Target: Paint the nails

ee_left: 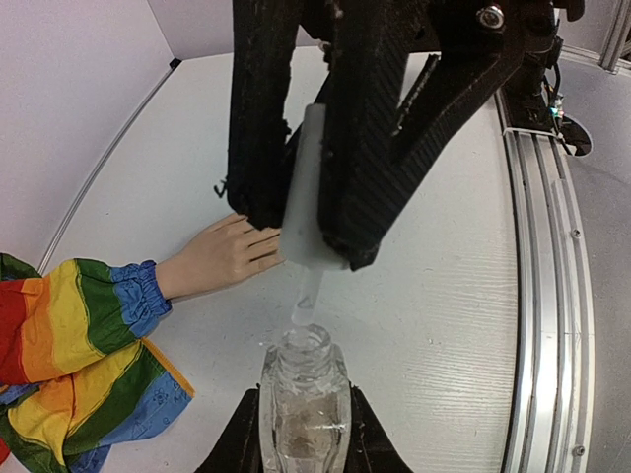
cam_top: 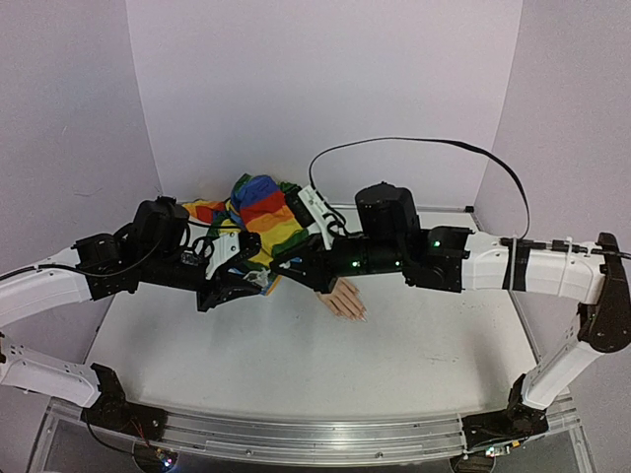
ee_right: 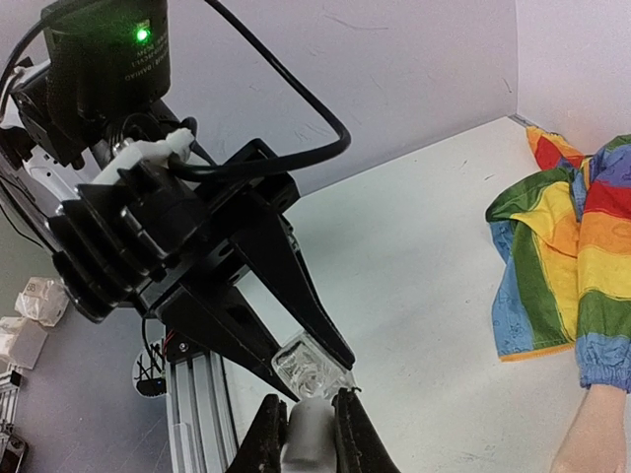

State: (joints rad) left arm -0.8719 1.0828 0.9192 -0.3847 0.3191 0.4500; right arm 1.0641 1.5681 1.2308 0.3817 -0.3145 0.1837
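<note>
1. The bottle (ee_left: 306, 389) stood uncapped near the mannequin hand (ee_left: 219, 258), with the left gripper (ee_left: 304, 419) clamped on it.
2. The right gripper (ee_left: 312, 236) was clamped on the white cap (ee_left: 308, 182), its brush just above the bottle's mouth.
3. The nails (ee_left: 272, 239) on that hand showed no paint, so I judged all the painting was left.
4. The rainbow sleeve (ee_left: 79, 340) lay behind the hand, and the right gripper's fingers were well clear of its fingertips.

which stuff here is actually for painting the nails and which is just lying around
For the job: nails, mannequin hand, clear bottle, white brush cap.
Just there: rainbow sleeve, black cable.
</note>
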